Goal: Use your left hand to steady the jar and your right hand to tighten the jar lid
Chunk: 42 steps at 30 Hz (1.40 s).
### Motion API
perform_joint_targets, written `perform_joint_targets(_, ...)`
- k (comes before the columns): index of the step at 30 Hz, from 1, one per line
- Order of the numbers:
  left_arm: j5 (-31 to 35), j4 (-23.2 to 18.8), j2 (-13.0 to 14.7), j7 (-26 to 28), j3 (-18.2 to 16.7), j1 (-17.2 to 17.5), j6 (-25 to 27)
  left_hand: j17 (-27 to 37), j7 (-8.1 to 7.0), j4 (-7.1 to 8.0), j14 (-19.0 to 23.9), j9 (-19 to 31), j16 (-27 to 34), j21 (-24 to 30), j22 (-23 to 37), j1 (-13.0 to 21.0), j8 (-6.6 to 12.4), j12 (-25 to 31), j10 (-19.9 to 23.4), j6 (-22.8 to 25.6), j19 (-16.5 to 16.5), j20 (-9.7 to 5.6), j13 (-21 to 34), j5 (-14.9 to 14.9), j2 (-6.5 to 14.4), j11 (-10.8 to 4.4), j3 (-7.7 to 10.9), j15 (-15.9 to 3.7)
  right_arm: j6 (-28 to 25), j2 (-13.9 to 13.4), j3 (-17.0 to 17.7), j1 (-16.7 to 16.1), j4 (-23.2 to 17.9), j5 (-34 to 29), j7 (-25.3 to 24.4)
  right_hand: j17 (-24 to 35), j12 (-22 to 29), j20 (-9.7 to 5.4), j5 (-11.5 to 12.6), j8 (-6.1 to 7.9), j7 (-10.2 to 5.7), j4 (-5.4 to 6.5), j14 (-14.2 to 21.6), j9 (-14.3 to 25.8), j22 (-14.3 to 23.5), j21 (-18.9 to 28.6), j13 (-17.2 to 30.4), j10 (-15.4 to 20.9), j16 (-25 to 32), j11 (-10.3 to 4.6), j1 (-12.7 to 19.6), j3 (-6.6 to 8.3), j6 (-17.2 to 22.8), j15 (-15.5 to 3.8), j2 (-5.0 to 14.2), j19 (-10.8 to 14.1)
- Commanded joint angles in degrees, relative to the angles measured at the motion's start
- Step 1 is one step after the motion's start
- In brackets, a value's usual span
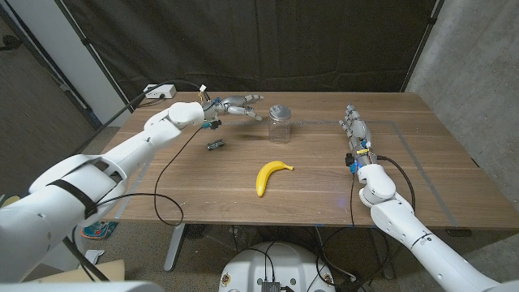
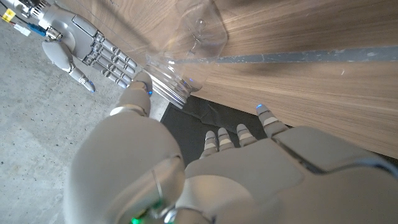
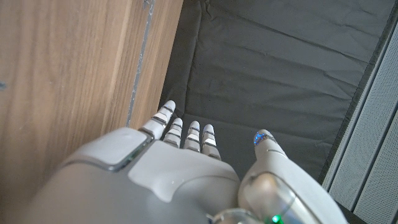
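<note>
A clear glass jar [image 1: 280, 126] with a grey metal lid [image 1: 279, 111] stands upright at the table's far middle. My left hand [image 1: 235, 106] hovers just to its left with fingers spread toward it, a small gap between them, holding nothing. The left wrist view has the jar [image 2: 186, 56] past my left hand's fingers [image 2: 239, 134], not touched. My right hand [image 1: 355, 127] stands at the right of the table, fingers straight and pointing away, well apart from the jar. It also appears in the left wrist view as my right hand [image 2: 87, 50], open.
A yellow banana [image 1: 270, 176] lies in the middle of the wooden table [image 1: 203, 191]. A small dark object [image 1: 216, 144] sits near my left forearm. A black cable [image 1: 166, 174] loops over the table's left side. A power strip [image 1: 158, 93] lies at the far left corner.
</note>
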Motion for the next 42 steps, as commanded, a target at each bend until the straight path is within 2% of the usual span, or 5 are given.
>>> perform_joint_targets(1, 1.9, 5.66, -2.66, -2.71, 2.69, -3.59, -2.53, 0.19, 0.14, 0.06, -0.47, 0.08, -0.22, -0.35, 0.19, 0.85, -0.33, 0.05, -0.21, -0.57, -0.26, -0.18, 0.28, 0.53, 0.02, -0.25, -0.38, -0.28, 1.36, 0.56, -0.04, -1.34, -1.78, -3.04, -2.11, 0.15, 0.41, 0.34, -0.15, 0.35, 0.14, -0.2, 0.45, 0.3, 0.12, 0.52, 0.13, 0.86, 0.46, -0.07, -0.08, -0.18, 0.57, 0.15, -0.2, -0.07)
perform_joint_targets(9, 1.82, 10.29, -4.91, -2.56, 3.57, -4.66, -4.46, 0.18, 0.65, 0.47, 0.15, 0.15, 0.17, -0.49, 0.26, 1.04, -0.24, 0.54, 0.56, -0.53, -0.22, -0.3, 0.45, 0.72, -0.14, 0.4, -1.41, -0.16, 1.87, 0.73, 0.03, -1.85, -2.51, -4.55, -2.88, 0.15, 0.4, 0.36, -0.14, 0.34, 0.14, -0.33, 0.56, 0.3, 0.12, 0.55, 0.14, 0.99, 0.45, -0.11, -0.1, -0.28, 0.71, 0.19, -0.22, 0.09)
perform_joint_targets(25, -0.28, 30.43, -15.06, -0.95, 6.5, -10.05, -10.01, 0.18, -0.92, 1.02, 4.86, 0.24, 1.26, 0.26, 0.48, 2.1, 1.18, 2.32, 4.55, 3.57, 2.65, -1.02, 0.8, 0.97, 0.31, -1.52, -3.75, -2.61, 1.94, 1.07, -0.08, -1.46, -2.27, -6.42, -3.41, 0.15, 0.42, 0.5, -0.13, 0.31, 0.09, -0.6, 0.71, 0.31, 0.12, 0.49, 0.15, 1.33, 0.41, 0.02, -0.19, -0.53, 0.91, 0.28, -0.42, 0.08)
perform_joint_targets(27, -0.03, 30.77, -15.52, -0.34, 7.59, -10.49, -9.13, 0.17, -1.47, 0.97, 6.25, 0.23, 1.44, 0.54, 0.5, 2.58, 1.53, 3.07, 6.58, 4.87, 3.69, -1.17, 0.87, 0.96, 0.24, -1.92, -4.39, -3.35, 1.97, 1.13, -0.07, -1.43, -2.14, -6.63, -3.55, 0.15, 0.44, 0.5, -0.12, 0.31, 0.11, -0.63, 0.74, 0.31, 0.12, 0.48, 0.15, 1.4, 0.41, 0.05, -0.19, -0.55, 0.95, 0.27, -0.44, 0.07)
perform_joint_targets(42, 0.31, 31.59, -19.18, 2.82, 14.66, -13.33, -0.63, 0.15, -2.57, 0.95, 6.02, 0.23, 0.82, 0.23, 0.49, 3.66, 1.11, 2.77, 6.23, 4.65, 3.64, -1.05, 0.94, 1.16, 0.42, -1.94, -5.53, -3.1, 2.97, 2.26, -0.23, -0.51, 0.0, -6.71, -3.62, 0.17, 0.4, 0.53, -0.11, 0.26, 0.08, -0.76, 0.82, 0.31, 0.13, 0.42, 0.15, 1.56, 0.39, 0.0, -0.36, -0.79, 1.06, 0.33, -0.55, 0.04)
